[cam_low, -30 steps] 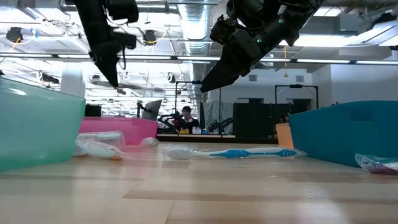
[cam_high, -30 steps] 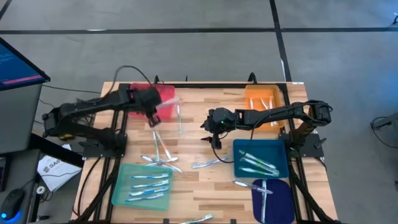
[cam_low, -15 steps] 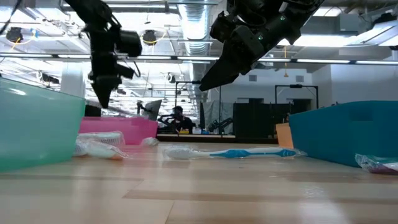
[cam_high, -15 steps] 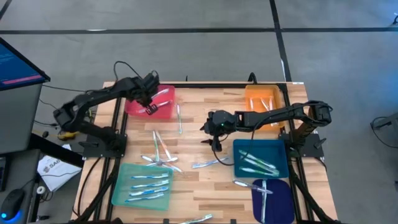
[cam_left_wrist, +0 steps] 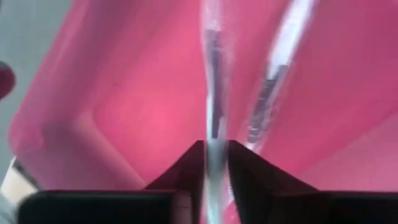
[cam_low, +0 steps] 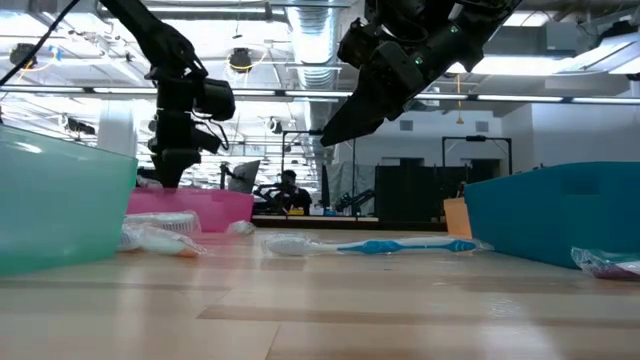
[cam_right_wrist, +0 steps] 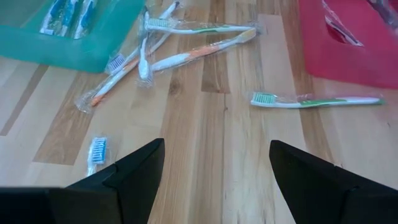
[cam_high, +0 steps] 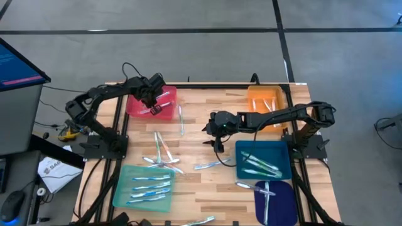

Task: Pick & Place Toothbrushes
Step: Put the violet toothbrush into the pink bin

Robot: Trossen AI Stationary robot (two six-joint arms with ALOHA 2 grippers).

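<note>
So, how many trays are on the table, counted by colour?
pink tray: 1
orange tray: 1
green tray: 1
blue tray: 1
dark blue tray: 1
Total: 5 trays

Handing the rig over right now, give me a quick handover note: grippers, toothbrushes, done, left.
Left gripper: down in the pink rectangular tray, fingers close around a clear-wrapped toothbrush; release not confirmed.
Right gripper: open, empty, hovering mid-table.
Done: brushes lie in the teal tray, blue tray, orange tray and dark blue tray.
Left: loose toothbrush cluster on the wooden table, a green-and-white one beside the pink tray, one mid-table, one at the front edge.
</note>
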